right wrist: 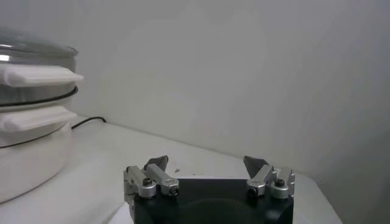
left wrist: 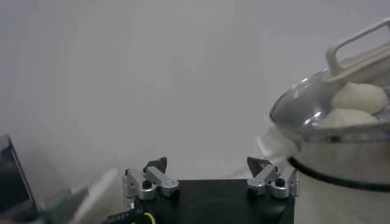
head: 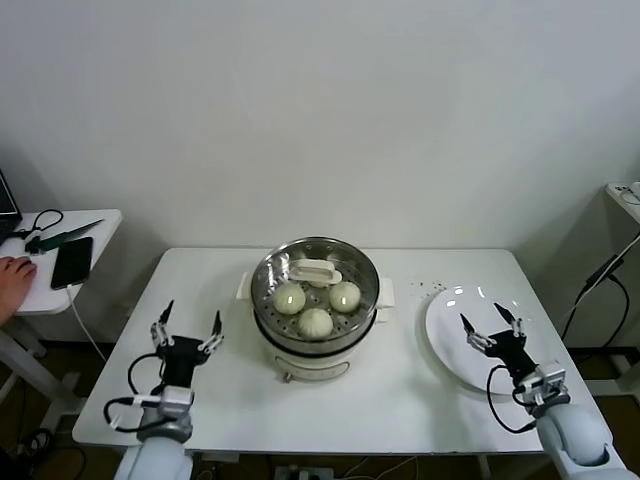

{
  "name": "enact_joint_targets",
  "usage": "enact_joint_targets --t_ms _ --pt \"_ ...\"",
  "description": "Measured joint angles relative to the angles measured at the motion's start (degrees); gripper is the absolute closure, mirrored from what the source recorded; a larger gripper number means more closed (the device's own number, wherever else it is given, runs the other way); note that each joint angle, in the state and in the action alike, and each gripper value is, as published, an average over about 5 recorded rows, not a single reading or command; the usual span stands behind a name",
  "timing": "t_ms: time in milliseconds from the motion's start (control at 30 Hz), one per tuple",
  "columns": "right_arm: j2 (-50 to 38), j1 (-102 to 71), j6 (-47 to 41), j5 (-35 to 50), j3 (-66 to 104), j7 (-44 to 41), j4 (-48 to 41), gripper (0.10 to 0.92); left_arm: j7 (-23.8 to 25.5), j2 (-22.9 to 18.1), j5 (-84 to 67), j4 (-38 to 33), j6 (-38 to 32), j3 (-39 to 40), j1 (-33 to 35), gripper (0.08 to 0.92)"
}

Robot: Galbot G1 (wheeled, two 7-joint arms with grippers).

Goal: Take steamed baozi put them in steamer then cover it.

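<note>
The steamer has a white body with a shiny steel basket on top, and it sits in the middle of the white table (head: 400, 400). Inside it are the buns (head: 315, 322). Three show clearly, at about 9, 3 and 6 o'clock in the basket, and a fourth may hide at 12 o'clock under the handle. The glass cover (head: 316, 275) is on top, with its white handle (head: 316, 271) near 12 o'clock. It looks a little off centre, but I cannot tell if it sits flat all the way round.

At 3 o'clock from the steamer is a white plate (head: 450, 330), with nothing on the part that shows. The right gripper (head: 490, 324) hangs over the plate with its fingers spread wide, holding nothing. At 9 o'clock from the steamer, the left gripper (head: 189, 331) is high over the table, also spread wide and holding nothing.

The job looks done, or very nearly. What could go wrong now? If the cover is not seated, a bump could make it slide off. An arm that swings toward the steamer could knock the handle or push the pot. The right arm could also catch the plate and scrape it along the table.
</note>
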Motion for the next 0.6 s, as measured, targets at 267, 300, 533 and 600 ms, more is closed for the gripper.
enact_joint_targets --t_ms 267,300,533,600 --pt "1.2 -1.5 0.1 0.3 1.5 0.5 0.5 0.203 0.4 -1.8 -9.2 3.6 -7.1 -2.8 2.6 0.177" --pt "1.4 -1.6 0.2 0.4 1.6 0.5 0.6 0.203 0.4 -2.0 -9.9 4.0 -7.7 -3.0 2.8 0.177" --pt "2.3 -2.3 0.4 0.6 2.1 0.5 1.1 0.203 0.9 -2.8 -13.3 4.9 -10.9 -4.5 4.2 0.177" --pt "2.4 -2.4 0.4 0.6 2.2 0.5 1.2 0.203 1.0 -2.8 -13.6 5.0 -11.2 -4.6 4.5 0.177"
